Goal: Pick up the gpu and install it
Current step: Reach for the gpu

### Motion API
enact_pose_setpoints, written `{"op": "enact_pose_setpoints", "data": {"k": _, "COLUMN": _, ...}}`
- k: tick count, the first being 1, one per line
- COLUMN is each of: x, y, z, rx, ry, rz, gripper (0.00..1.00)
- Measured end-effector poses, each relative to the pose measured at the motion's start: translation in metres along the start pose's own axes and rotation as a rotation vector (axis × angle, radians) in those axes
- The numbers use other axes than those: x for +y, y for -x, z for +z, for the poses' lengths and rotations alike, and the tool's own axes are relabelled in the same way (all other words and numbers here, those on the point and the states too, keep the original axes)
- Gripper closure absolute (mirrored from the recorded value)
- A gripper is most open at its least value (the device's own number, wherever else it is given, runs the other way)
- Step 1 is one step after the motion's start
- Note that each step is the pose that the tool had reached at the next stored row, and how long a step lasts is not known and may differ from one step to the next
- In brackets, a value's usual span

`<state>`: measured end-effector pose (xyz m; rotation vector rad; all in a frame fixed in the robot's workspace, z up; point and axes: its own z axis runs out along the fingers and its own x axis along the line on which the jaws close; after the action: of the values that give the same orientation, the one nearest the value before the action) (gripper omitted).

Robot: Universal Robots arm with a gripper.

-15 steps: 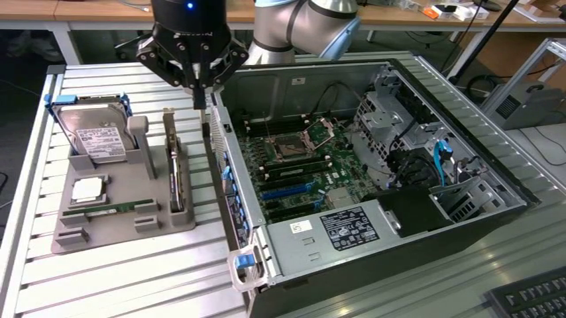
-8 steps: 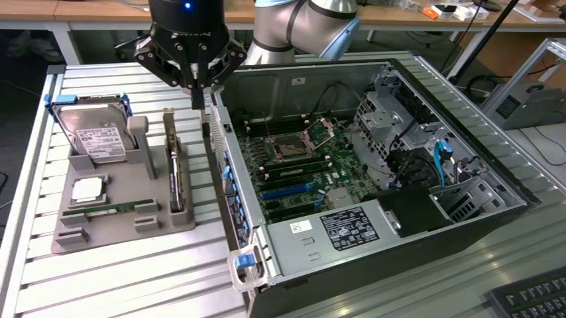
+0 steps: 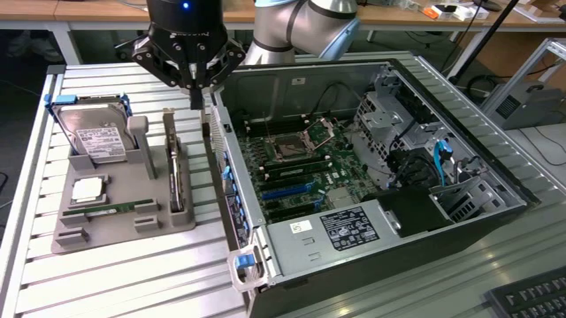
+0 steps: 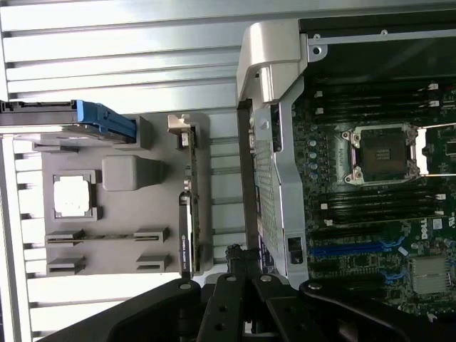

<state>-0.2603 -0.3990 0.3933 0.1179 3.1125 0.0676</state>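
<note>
The gpu [image 3: 175, 173] stands in the gray holder [image 3: 115, 232], not yet lifted or installed. Above the holder, the gripper [image 3: 195, 101] is clenched and empty.

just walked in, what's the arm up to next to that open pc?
The arm's tool hangs shut and empty over the gap between the gray parts tray and the open PC case. The gpu stands on edge in its tray slot, not yet picked up. A hard drive sits in the same tray.
</note>
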Motion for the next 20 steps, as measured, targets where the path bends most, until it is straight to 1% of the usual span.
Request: {"op": "enact_pose_setpoints", "data": {"k": 20, "x": -0.0006, "y": -0.0077, "z": -0.0002, "rx": -0.0001, "ry": 0.0, "rz": 0.0, "gripper": 0.89}}
